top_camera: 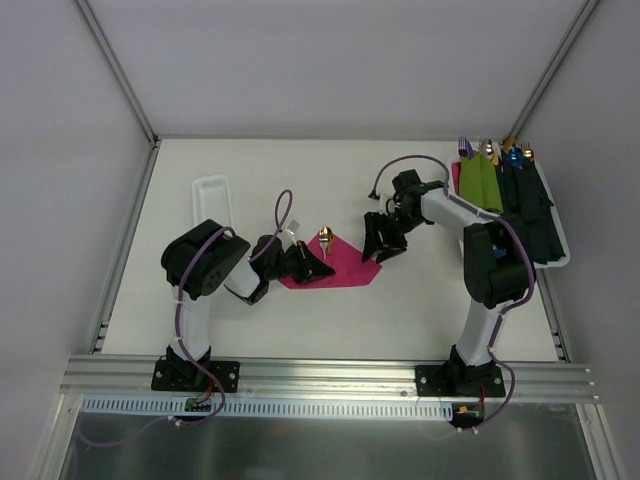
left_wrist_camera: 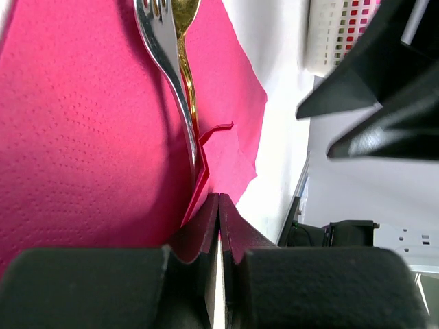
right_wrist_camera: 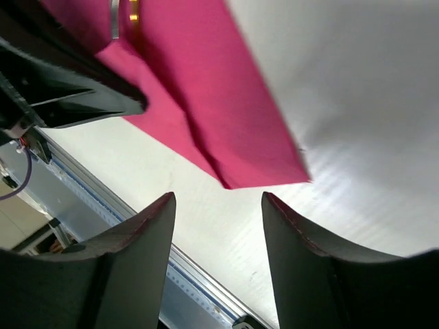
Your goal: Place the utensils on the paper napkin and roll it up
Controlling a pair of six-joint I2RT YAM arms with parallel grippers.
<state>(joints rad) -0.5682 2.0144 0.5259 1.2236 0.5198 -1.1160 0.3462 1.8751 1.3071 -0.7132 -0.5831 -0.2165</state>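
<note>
At tabletop [top_camera: 400, 320] centre: magenta paper napkin [top_camera: 345, 265], partly folded.
Utensils [top_camera: 324, 238]: silver fork and gold spoon, lying side by side on the napkin's left part.
Left tool [left_wrist_camera: 219, 205]: closed, pinching the napkin's edge.
Right tool [right_wrist_camera: 218, 205]: jaws apart, empty, above the napkin's right corner.
Tray [top_camera: 560, 262]: at right, holding green rolls [top_camera: 480, 180] and navy rolls [top_camera: 525, 205].
</note>
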